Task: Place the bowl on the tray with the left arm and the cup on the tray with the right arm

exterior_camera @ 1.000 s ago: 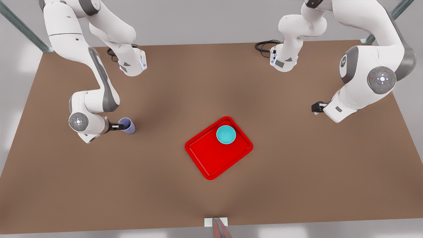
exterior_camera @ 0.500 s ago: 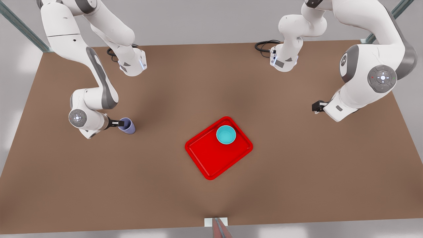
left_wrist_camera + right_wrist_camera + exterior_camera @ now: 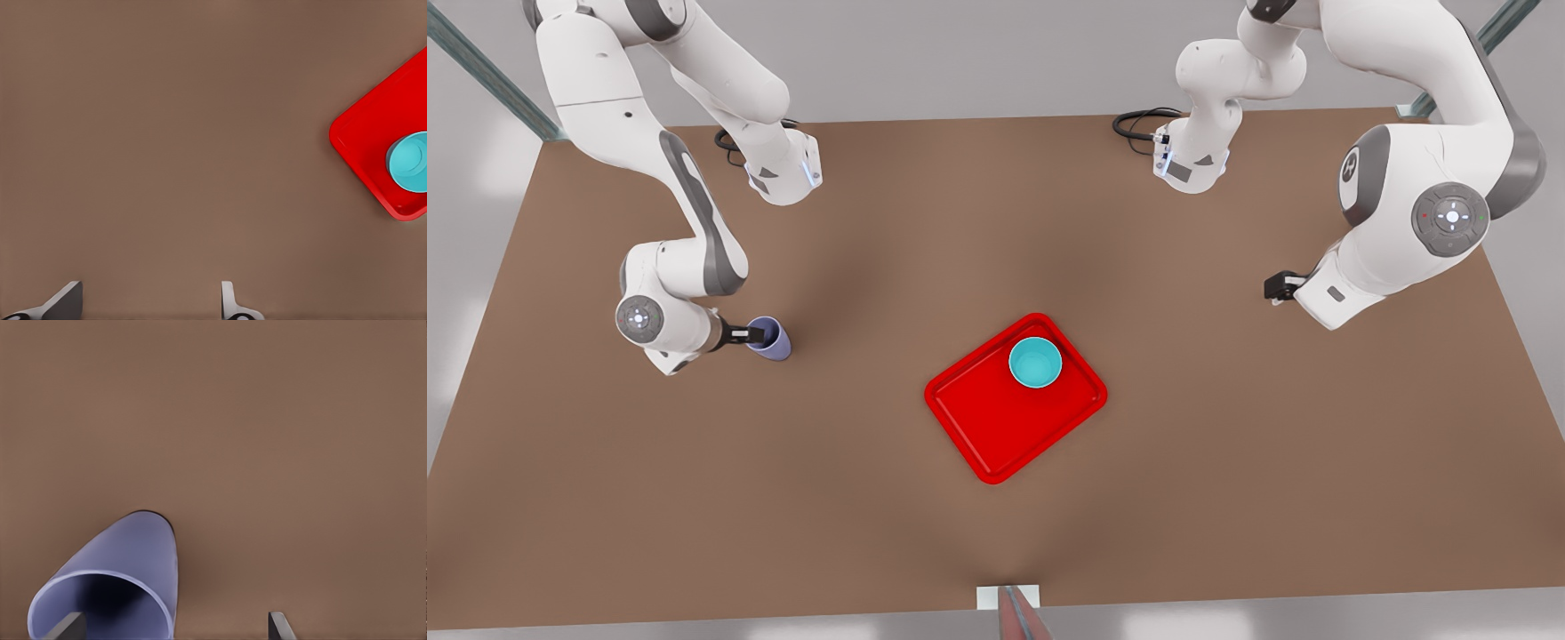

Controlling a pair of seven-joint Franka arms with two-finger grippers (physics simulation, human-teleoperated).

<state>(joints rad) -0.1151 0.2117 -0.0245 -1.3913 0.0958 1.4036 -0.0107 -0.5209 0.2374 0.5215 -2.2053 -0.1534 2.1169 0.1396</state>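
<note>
The lavender cup [image 3: 770,339] stands on the brown table at the front view's left. My right gripper [image 3: 751,335] is open at its rim. In the right wrist view one fingertip [image 3: 67,627] sits over the cup's [image 3: 117,583] dark mouth and the other is outside its wall, so the wall lies between them in the right gripper [image 3: 173,630]. The turquoise bowl [image 3: 1035,362] rests in a corner of the red tray [image 3: 996,427]. My left gripper [image 3: 1276,286] hangs open and empty above bare table at the front view's right, well away from the tray [image 3: 373,153] and bowl [image 3: 408,162].
Both arm bases [image 3: 783,173] stand at the table's far edge with black cables [image 3: 1138,120] beside them. A small white bracket [image 3: 1007,597] sits at the near edge. Bare table [image 3: 871,516] surrounds the tray.
The right arm's wrist has risen slightly beside the cup, its fingers staying at the rim. The left arm has shifted only a little. Bowl and tray have not moved.
</note>
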